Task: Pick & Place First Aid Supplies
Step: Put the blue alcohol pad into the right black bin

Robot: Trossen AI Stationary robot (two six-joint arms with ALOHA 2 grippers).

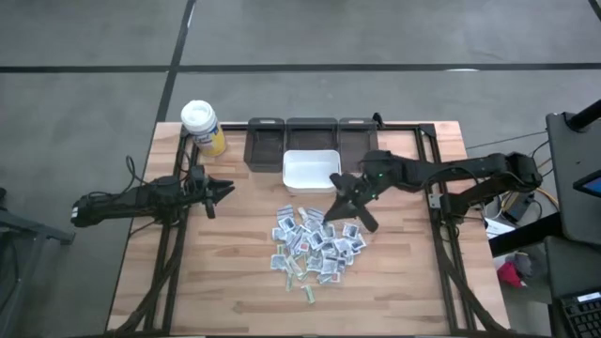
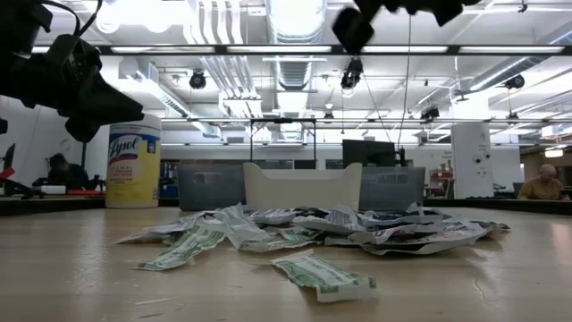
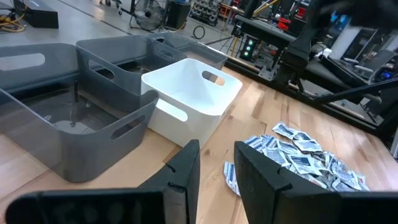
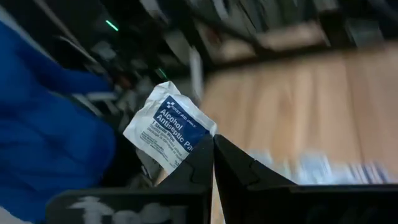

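The right gripper has its fingers clamped on an alcohol pad packet, raised near the white bin. The packet pile lies mid-worktop. The left gripper, fingers apart, waits left.

A light wooden table carries everything. At its far edge stand three grey bins in a row, with a white bin just in front of the middle one, and a yellow bottle with a white cap stands at the far left corner. A loose heap of small paper packets, mostly white with blue, red or green print, lies in front of the white bin near the table's middle, with a few green-printed strips at its near edge.
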